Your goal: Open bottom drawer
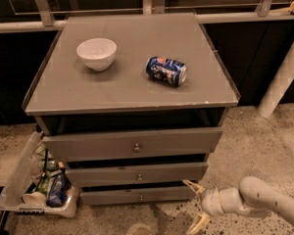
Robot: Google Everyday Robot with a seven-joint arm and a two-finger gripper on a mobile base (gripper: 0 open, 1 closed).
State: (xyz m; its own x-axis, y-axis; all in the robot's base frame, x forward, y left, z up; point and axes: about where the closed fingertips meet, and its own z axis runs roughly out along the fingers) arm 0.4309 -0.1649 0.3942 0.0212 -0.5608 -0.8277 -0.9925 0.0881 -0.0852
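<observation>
At the foot of the grey cabinet [132, 89], in the one camera view, we find the bottom drawer [112, 197], the lowest and slimmest of three grey fronts, with a small round knob [141, 197] at its middle. Its front sits beneath the middle drawer [176, 171] and the top drawer [88, 146], about flush with both. We judge the bottom drawer shut or very nearly so, and the task not yet done. The gripper [195, 205] hangs low over the floor just beside the right end of that front, its two fingers spread wide, one above the other, holding nothing. The upper fingertip lies close to the front's right corner, but we cannot tell whether it touches. The arm [264, 202] reaches in from the right, level with the drawer, a stance that in our judgement suits so low a target. The knob lies off to the gripper's left, so a leftward approach seems called for before any pull. On the cabinet top a white bowl [96, 53] stands upright and a drink can [166, 71] lies on its side, apart from each other. Neither bears on the task, though a sharp tug might set the can rolling. A clear bin [14, 187] of packets leans at the cabinet's left side, out of the drawer's path.
</observation>
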